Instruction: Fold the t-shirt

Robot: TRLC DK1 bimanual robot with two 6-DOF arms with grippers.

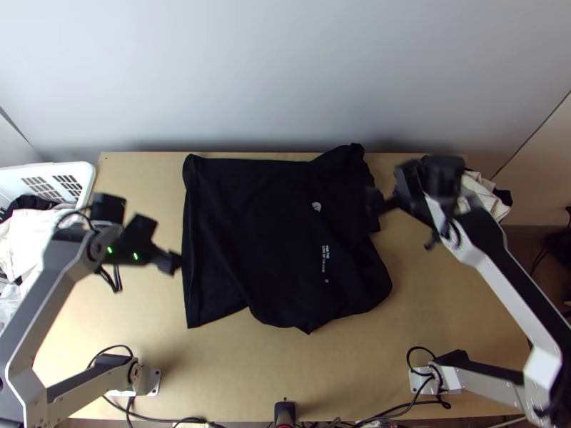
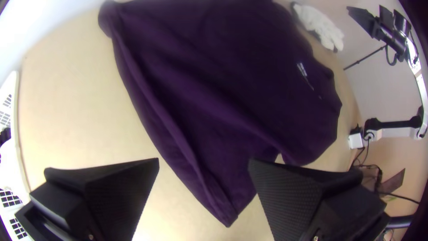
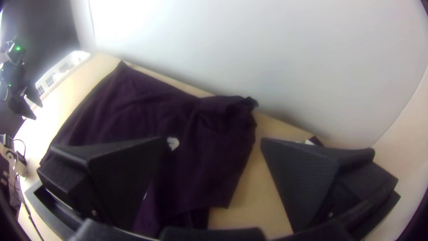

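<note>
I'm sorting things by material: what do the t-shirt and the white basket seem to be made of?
The t-shirt looks like matte knit fabric, perhaps cotton: it drapes in soft folds without shine. The white basket looks like smooth moulded plastic, judging by its rounded rim and regular slots.

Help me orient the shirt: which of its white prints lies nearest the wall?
The small rounded patch: a single white blot, closer to the wall than the lettering.
</note>
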